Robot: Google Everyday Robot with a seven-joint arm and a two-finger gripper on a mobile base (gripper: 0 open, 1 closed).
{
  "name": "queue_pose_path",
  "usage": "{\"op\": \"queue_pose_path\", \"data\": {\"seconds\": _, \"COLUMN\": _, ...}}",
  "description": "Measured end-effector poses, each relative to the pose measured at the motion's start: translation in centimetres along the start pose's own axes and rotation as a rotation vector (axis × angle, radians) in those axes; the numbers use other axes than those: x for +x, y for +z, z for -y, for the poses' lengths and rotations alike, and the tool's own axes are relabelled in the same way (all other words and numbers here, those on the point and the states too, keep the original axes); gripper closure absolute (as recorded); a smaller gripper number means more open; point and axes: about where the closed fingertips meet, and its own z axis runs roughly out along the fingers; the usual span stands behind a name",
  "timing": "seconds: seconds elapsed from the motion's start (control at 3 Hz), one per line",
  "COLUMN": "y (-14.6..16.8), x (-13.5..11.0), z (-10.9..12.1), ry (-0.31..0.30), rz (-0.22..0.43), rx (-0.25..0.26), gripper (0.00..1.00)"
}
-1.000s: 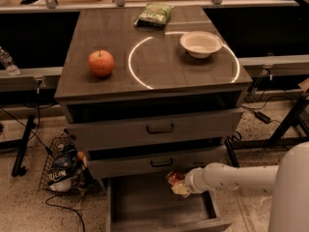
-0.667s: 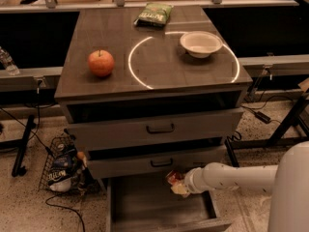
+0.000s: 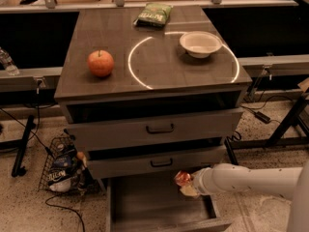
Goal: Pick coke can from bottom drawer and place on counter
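Observation:
The coke can (image 3: pixel 182 178) is a small red can held at the tip of my gripper (image 3: pixel 186 185), over the right side of the open bottom drawer (image 3: pixel 145 204) and just under the middle drawer's front. The gripper is shut on the can, and my white arm reaches in from the right. The drawer floor shows bare and grey-brown. The counter (image 3: pixel 111 33) above is dark wood grain, marked with a thin white circle (image 3: pixel 133 66).
On the counter stand a red-orange apple (image 3: pixel 100 63) at the left, a white bowl (image 3: pixel 200 43) at the right and a green chip bag (image 3: pixel 153 14) at the back. The two upper drawers (image 3: pixel 159 129) stick out slightly. A wire basket (image 3: pixel 60 170) of items sits on the floor at the left.
The gripper with the can has shifted slightly right and up. Nothing else has moved.

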Motion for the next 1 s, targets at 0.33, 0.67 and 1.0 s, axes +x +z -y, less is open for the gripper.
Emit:
{"op": "queue_pose_path", "data": {"seconds": 0.33, "y": -3.9, "x": -0.6, "z": -0.2, "ry": -0.066, "rz": -0.001, "rx": 0.053, "gripper": 1.0}}
{"op": "queue_pose_path", "data": {"seconds": 0.67, "y": -9.6, "x": -3.1, "z": -0.7, "ry": -0.159, "rz": 0.038, "rx": 0.14, "gripper": 1.0}}
{"op": "queue_pose_path", "data": {"seconds": 1.0, "y": -15.4, "x": -6.4, "z": -1.0, "ry": -0.242, "rz": 0.094, "rx": 0.232, "gripper": 1.0}}
